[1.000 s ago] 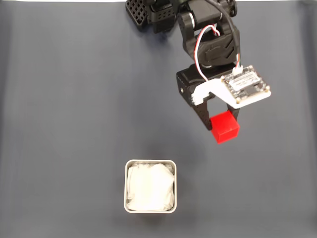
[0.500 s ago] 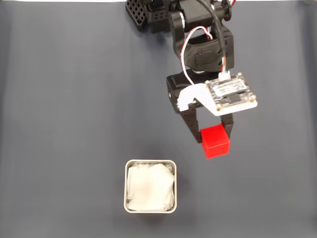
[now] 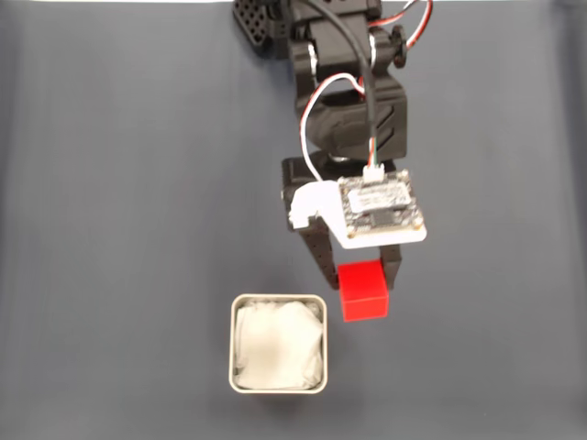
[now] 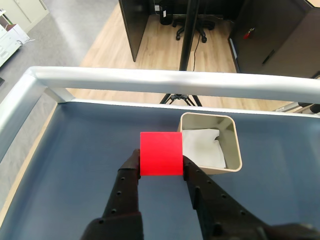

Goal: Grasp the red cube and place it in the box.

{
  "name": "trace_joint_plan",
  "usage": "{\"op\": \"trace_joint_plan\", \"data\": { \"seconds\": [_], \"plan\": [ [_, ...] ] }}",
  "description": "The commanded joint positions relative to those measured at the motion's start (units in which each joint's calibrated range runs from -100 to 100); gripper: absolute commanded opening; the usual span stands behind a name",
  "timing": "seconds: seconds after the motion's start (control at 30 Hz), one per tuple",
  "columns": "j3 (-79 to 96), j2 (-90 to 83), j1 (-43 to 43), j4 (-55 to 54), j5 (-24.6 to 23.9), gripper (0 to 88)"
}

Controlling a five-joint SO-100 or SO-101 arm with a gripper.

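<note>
The fingers (image 4: 131, 172) are clamped on the red cube (image 3: 364, 291), held above the surface; the box (image 3: 278, 302) lies just left and below in the fixed view

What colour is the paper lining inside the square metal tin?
White, wrinkled paper lining in the square pale metal tin; clearest in the fixed view.

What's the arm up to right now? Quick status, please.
Gripper shut on the red cube, carried above the table. Cube just right of the box in the fixed view, not over it yet. Box lined with white paper, nothing blocking.
</note>
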Motion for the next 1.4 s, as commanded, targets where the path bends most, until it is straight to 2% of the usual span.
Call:
{"op": "trace_joint_plan", "data": {
  "seconds": [0.0,1.37],
  "plan": [
    [-3.79,0.43,1.40,-0.14,-0.34,8.7],
    [-9.72,11.86,9.57,-6.20,2.34,8.5]
  ]
}}
